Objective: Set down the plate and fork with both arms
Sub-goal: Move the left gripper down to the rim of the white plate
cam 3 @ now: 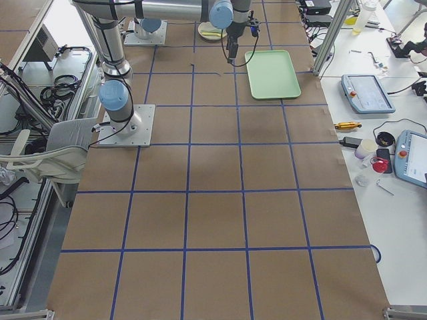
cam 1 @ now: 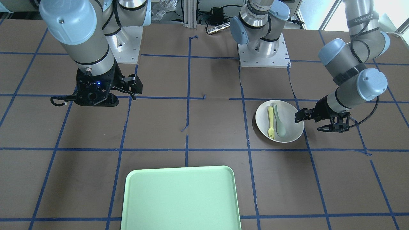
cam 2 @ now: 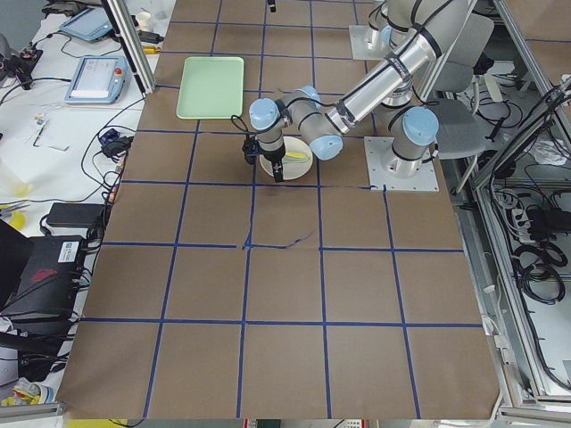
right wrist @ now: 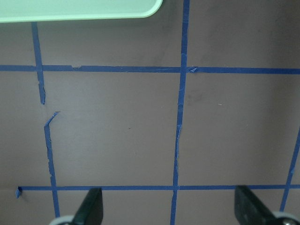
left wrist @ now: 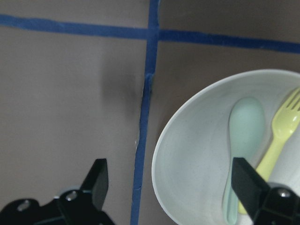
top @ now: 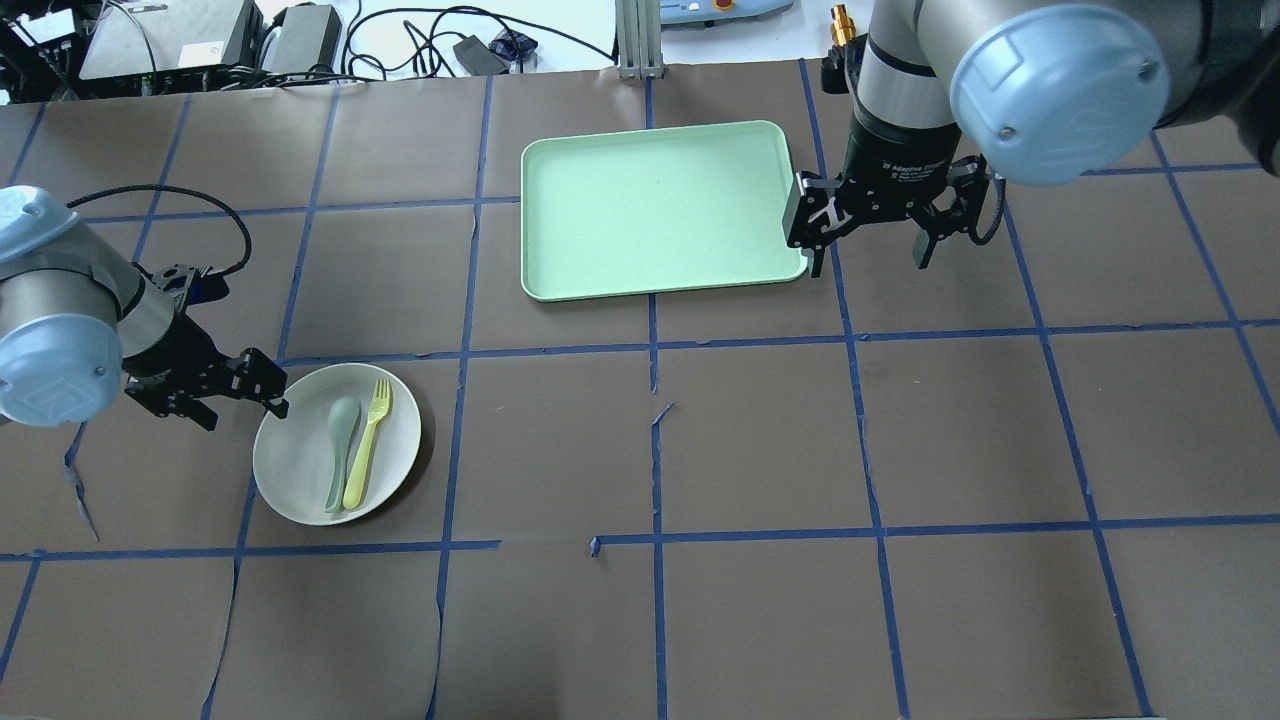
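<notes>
Fork: I am reading the fork as lying flat inside the plate, long axis running from near to far across the table. Tines are pointing away from the robot and leaning a little toward its right. The rounded handle end is sitting toward the robot.
Spoon: the spoon is lying just beside the fork on the robot's left, bowl end also away from the robot. The two handle ends are meeting or nearly so.
Plate: it is sitting on the table on the robot's left side, close to a tape crossing.
Table: I am looking at a brown covering gridded with blue tape, the tape torn and lifting in spots.
Tray: the mint-green tray is resting at the far middle of the table, well apart from the plate.
Room: cables and electronics are crowding the far table edge. The side views are showing benches with handheld control screens.
Left gripper: the left gripper is standing wide open and holding nothing. In the wrist view one finger is hanging over the plate's inside, the other over bare table, with the rim between them. I cannot tell whether either finger is touching the plate.
Right gripper: the right gripper is spread wide and holding nothing, hovering above the table just beside the tray's corner, fingers pointing down.
</notes>
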`<state>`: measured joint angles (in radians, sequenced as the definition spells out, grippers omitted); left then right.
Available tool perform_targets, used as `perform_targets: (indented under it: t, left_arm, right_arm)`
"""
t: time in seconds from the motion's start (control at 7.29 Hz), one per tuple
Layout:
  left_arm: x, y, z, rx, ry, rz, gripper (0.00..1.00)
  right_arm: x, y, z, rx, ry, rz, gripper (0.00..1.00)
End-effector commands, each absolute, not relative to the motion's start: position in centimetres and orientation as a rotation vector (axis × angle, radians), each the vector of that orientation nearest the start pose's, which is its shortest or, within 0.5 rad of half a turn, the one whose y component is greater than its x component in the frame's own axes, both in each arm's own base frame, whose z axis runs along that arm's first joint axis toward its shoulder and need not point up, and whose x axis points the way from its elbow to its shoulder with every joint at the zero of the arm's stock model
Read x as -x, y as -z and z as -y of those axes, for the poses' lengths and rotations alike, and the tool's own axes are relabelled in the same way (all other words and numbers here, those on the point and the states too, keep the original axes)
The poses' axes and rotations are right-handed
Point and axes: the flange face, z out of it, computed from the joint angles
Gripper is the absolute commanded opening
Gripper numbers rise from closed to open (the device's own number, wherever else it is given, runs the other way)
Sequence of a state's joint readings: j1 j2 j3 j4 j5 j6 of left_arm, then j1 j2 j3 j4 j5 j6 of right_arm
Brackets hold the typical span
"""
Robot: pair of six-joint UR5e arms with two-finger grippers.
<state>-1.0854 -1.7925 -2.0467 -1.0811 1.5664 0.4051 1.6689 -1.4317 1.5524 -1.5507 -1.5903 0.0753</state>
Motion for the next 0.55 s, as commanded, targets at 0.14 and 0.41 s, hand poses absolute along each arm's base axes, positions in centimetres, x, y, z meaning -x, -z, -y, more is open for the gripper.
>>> perform_targets:
  t: [0.14, 0.41]
  left_arm:
    - [-10.37, -17.27, 47.80, 0.025, -0.405, -3.244, 0.76]
    - [-10.51, -17.46, 48.06, 0.015, -0.395, -3.243, 0.26]
  right_arm:
    - [-18.32, -41.64, 52.03, 0.039, -0.237, -3.165, 1.00]
    - [-18.33, -41.64, 52.17, 0.041, -0.225, -3.166, 1.00]
